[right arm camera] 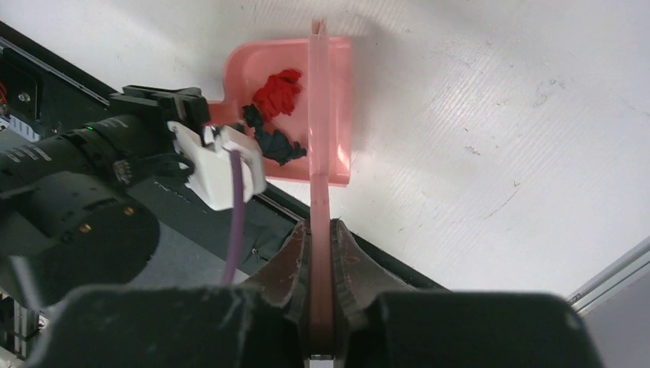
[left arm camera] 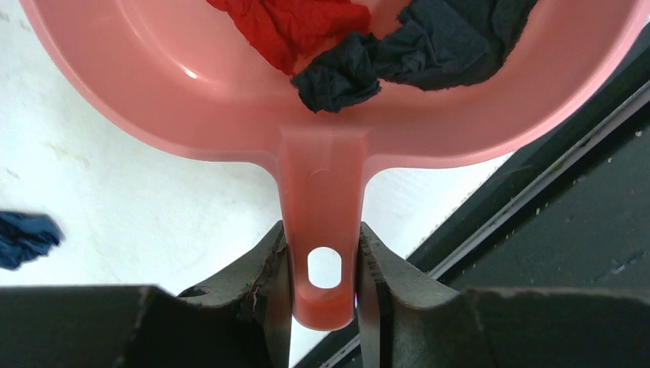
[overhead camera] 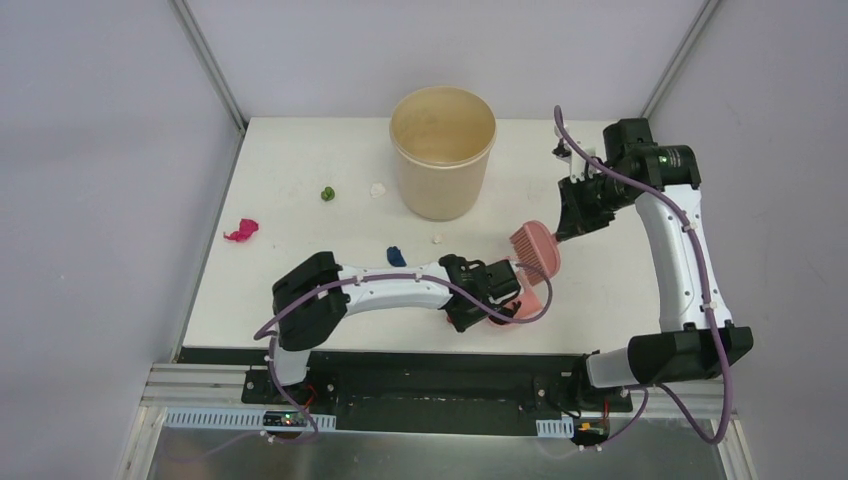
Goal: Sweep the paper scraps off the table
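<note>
The left arm stretches low along the front of the table [overhead camera: 300,290], and the left gripper [left arm camera: 322,239] is pressed on the pink dustpan [left arm camera: 153,84] handle. The right arm bends above it, and the right gripper [right arm camera: 322,230] pinches the pink brush [right arm camera: 316,115]. A crumpled red scrap [left arm camera: 291,23] and a black scrap [left arm camera: 337,77] lie in the pan. The magenta scrap [overhead camera: 241,231], green scrap [overhead camera: 327,194] and blue scrap [overhead camera: 396,256] lie apart on the table.

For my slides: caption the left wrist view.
Left hand grips pink dustpan by its handle; red scrap and black scrap inside, blue scrap outside.

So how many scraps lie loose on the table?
5: magenta scrap far left, green scrap and white scrap left of tub, white bit before it, blue scrap mid-table. Others may be hidden.
</note>
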